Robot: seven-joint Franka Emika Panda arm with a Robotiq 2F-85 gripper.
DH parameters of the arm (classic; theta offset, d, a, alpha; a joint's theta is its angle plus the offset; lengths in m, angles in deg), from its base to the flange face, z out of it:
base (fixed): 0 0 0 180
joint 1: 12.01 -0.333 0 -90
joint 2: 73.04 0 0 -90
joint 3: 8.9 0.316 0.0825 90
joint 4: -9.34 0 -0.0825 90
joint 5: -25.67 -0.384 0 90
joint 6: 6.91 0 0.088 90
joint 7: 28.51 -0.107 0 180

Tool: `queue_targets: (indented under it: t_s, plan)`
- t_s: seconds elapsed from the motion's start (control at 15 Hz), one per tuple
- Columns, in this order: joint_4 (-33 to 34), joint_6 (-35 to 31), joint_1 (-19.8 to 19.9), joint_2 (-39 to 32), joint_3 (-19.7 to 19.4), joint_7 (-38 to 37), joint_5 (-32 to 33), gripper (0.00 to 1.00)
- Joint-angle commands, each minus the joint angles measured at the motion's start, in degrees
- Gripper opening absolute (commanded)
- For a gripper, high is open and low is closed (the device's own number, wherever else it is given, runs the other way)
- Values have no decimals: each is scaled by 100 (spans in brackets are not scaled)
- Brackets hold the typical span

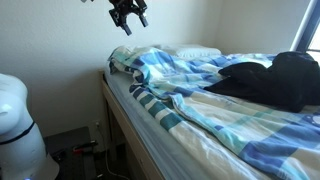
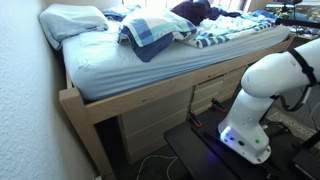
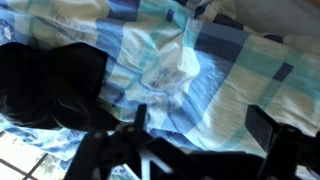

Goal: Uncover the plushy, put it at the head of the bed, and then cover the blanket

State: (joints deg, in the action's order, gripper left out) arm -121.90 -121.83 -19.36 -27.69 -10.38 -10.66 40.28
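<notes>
gripper cut off — top edge, blanket blurred

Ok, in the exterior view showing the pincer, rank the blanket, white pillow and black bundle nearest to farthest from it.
1. blanket, bunched beneath the pincer.
2. white pillow, at the head of the bed.
3. black bundle, across the bed.

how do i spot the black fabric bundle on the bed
Start at the bed with the pale wooden side frame. On top of its blue-striped blanket, on the side away from that frame, lies the black bundle. It is the only dark thing there; the pillow is white.
</notes>
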Motion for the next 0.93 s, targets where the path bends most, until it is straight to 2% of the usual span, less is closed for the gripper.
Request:
queue_targets:
  t_s: [0.0, 0.4, 0.87]
  plan:
    - [39, 91, -127, -69, 195, 154, -42, 100]
    - [98, 127, -540, -102, 550, 229, -111, 100]
    - [-49, -57, -1409, -205, 638, 769, -754, 100]
